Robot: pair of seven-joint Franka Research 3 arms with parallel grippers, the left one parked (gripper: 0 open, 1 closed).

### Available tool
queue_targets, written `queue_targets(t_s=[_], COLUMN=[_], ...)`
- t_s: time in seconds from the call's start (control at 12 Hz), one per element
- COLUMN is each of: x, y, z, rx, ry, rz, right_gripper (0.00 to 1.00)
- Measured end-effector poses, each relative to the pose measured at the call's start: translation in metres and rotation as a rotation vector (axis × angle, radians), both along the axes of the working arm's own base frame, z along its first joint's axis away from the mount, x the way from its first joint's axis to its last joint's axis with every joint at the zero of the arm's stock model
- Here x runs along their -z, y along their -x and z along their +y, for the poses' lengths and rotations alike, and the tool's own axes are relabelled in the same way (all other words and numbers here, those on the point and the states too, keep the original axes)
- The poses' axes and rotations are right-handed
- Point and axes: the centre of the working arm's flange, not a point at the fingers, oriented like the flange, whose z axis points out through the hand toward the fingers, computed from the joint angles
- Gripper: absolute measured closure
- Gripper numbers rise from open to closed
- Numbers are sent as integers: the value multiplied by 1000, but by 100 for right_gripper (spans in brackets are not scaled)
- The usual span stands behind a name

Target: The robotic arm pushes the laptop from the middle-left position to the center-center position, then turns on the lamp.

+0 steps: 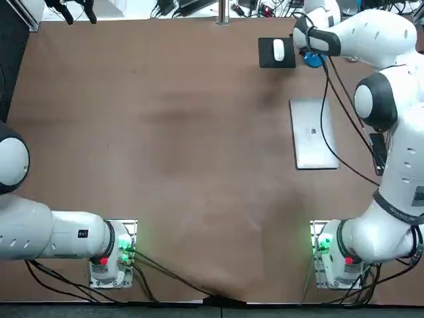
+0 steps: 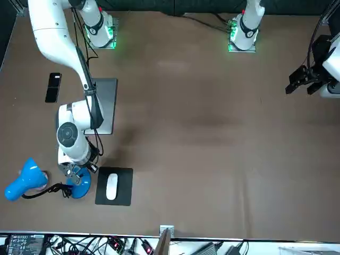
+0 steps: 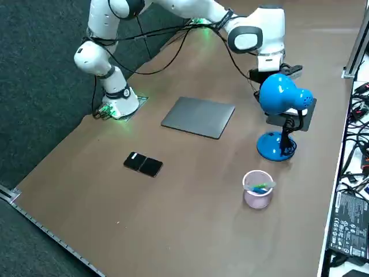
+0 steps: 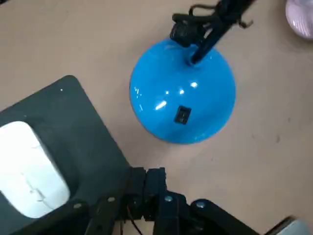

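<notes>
The closed grey laptop [image 1: 315, 134] lies flat on the brown table at the right side of the top view, also seen in the front view [image 2: 103, 106]. Beyond it stands the blue lamp, with its round base [image 4: 182, 93] and a small black switch [image 4: 182, 115] on the dome. Its head [image 3: 279, 95] shows no light. My right gripper [image 4: 145, 172] hangs just above the table beside the lamp base [image 2: 78, 187], fingers shut and holding nothing, between the base and the mouse pad.
A white mouse [image 1: 278, 50] rests on a black pad [image 1: 265, 59] next to the lamp. A black phone [image 3: 143, 164] lies at the table's right side and a pink cup [image 3: 258, 188] stands near the lamp. The lamp's cable [image 2: 45, 190] is bundled against its neck.
</notes>
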Motion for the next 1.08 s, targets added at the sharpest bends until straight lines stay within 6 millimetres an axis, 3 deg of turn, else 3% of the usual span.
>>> queue_targets(t_s=[0.42, 0.75, 1.08], x=[7, 22, 25], y=[-11, -15, -17], z=[-19, -19, -23], rx=[-164, -190, -264], ry=[27, 35, 50], rz=[33, 45, 60], right_gripper=[98, 98, 98])
